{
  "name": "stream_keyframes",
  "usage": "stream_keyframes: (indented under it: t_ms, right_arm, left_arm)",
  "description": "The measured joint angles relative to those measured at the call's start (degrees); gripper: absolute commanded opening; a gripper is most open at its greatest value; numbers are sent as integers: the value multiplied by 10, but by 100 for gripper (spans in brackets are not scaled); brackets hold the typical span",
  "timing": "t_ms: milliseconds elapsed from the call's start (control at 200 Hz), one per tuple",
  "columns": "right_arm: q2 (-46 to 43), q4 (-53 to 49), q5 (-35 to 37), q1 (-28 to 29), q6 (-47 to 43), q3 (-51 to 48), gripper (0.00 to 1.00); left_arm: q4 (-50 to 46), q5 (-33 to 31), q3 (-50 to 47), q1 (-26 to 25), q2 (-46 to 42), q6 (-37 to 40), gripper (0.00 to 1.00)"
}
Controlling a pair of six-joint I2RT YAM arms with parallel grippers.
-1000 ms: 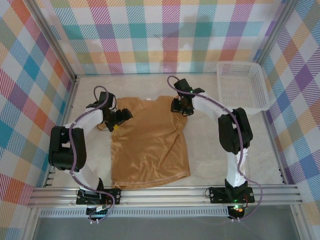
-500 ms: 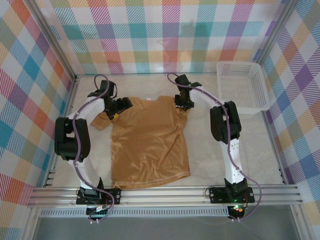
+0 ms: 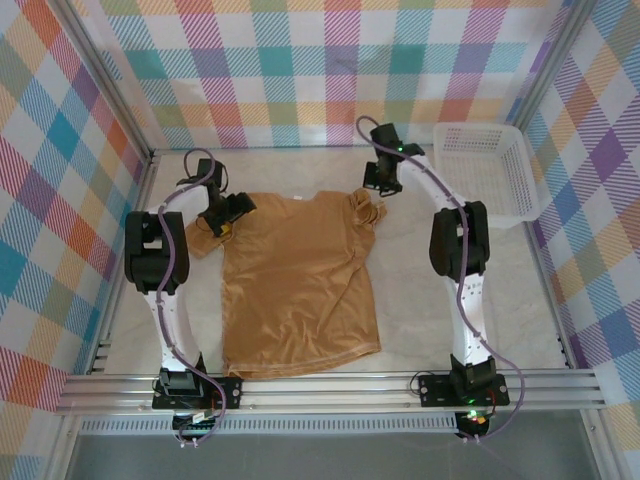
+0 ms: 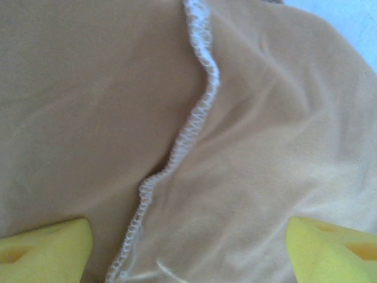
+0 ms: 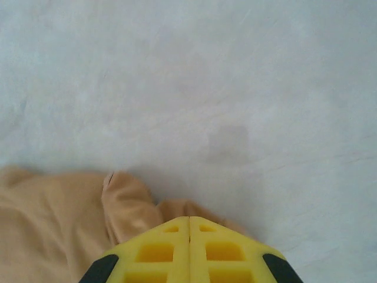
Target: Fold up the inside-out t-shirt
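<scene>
Bunched since a second ago: the right sleeve of the t-shirt (image 3: pixel 298 275), otherwise flat mid-table (image 3: pixel 450 300). My right gripper (image 3: pixel 381 189) has shifted outward, jaws together at that sleeve. My left gripper (image 3: pixel 226 218) stands apart over the left shoulder seam.

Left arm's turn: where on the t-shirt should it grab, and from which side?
Probably the white-stitched sleeve seam of the t-shirt, from straight above: the cloth lies flat there, the seam ridges up, and the open left gripper straddles it.

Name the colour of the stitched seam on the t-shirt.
White seam on tan t-shirt; clearest in the left wrist view.
</scene>
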Motion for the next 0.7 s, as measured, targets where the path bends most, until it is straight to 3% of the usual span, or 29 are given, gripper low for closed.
stream_keyframes:
  t_ms: [40, 90, 180, 285, 560, 605, 700]
  right_arm:
    - [-3, 0, -2, -7, 0, 3, 0]
    - [-7, 0, -7, -17, 1, 2, 18]
    - [-11, 5, -31, -23, 3, -8, 39]
    - [-29, 18, -56, -7, 11, -59, 49]
    - [-38, 40, -74, 67, 42, -170, 48]
    - [-37, 40, -75, 71, 45, -170, 42]
    - [-33, 41, -69, 70, 46, -160, 20]
  left_arm:
    - [1, 0, 0, 1, 0, 0, 86]
    - [1, 1, 0, 2, 0, 0, 86]
    - [1, 4, 0, 2, 0, 0, 86]
    - [2, 5, 0, 2, 0, 0, 86]
    - [3, 16, 0, 7, 0, -2, 86]
    - [6, 23, -2, 10, 0, -7, 86]
    - [12, 36, -4, 19, 0, -13, 86]
